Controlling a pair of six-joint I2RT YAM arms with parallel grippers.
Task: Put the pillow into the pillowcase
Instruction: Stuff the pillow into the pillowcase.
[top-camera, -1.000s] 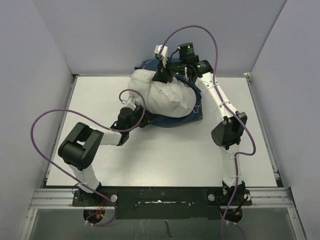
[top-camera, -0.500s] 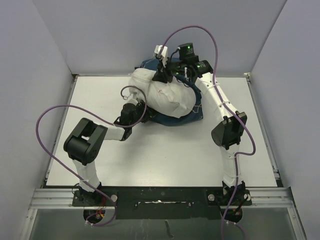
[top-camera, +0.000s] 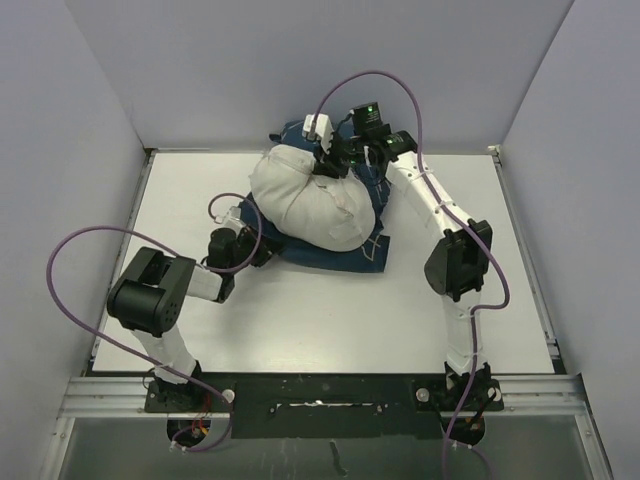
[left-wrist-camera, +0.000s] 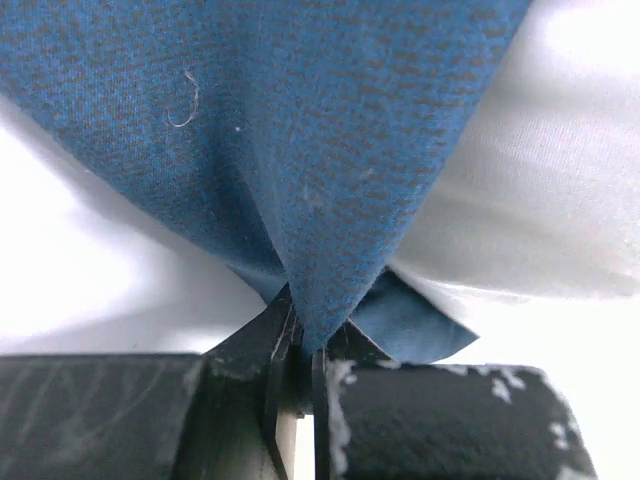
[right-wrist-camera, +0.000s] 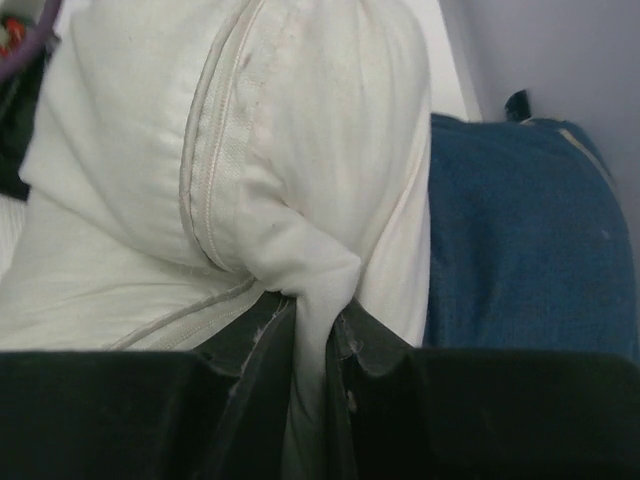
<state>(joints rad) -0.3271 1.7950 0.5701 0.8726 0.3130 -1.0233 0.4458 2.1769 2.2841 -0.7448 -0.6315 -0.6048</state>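
The left gripper (left-wrist-camera: 300, 345) is clamped on the pillowcase (top-camera: 362, 252) at its 8 o'clock edge. The right gripper (right-wrist-camera: 310, 315) pinches the pillow (top-camera: 310, 200), which lies on top, at 12 o'clock.

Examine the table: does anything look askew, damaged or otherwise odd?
Nothing looks damaged or spilled. The pillow sits in a lumpy heap on top of the pillowcase, which lies crumpled beneath it rather than around it. The left gripper pinches a pillowcase edge. The right gripper pinches a fold of pillow.
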